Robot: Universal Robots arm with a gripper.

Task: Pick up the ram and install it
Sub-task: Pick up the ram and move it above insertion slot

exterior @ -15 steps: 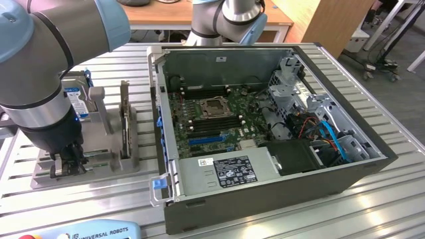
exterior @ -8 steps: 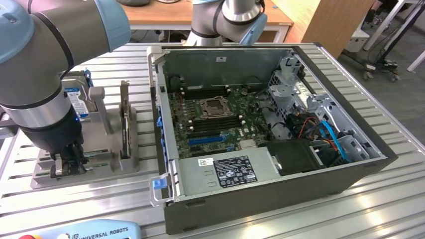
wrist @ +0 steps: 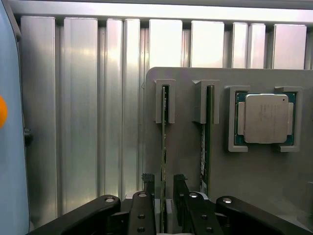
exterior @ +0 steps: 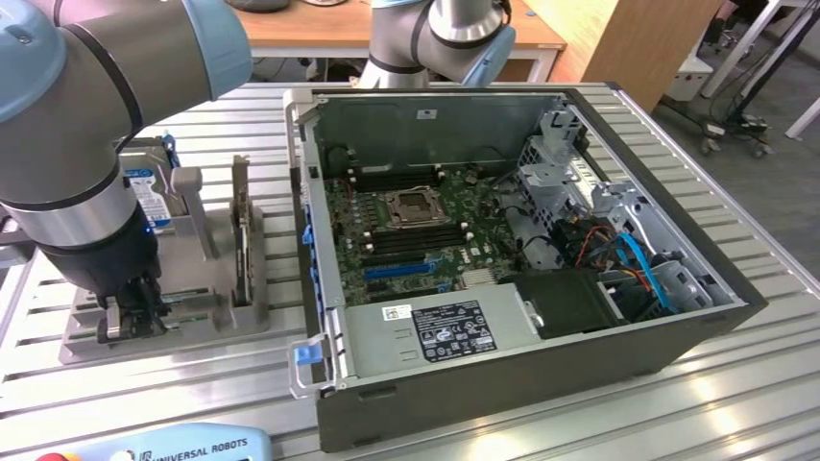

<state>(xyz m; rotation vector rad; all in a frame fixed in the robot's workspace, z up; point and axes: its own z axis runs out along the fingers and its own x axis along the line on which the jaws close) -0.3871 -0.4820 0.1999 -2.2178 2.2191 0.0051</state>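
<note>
Jaws released and wide: gripper [wrist: 164,182] is down at the holder [wrist: 183,147], one of the fingers [wrist: 149,188] each side of the ram [wrist: 163,137], no contact that I can see. Ram stands on edge in the slot nearest the holder's edge, second stick [wrist: 207,142] just beside it, CPU [wrist: 265,119] beyond that. Risks: gaps look uneven, so a close could push the stick sideways and cock it in its end clips. Hard to tell how far along the stick the fingers sit; off-middle means it pivots on lift. The finger nearest the second stick has little room and could knock it. A shallow bite means slip.
</note>
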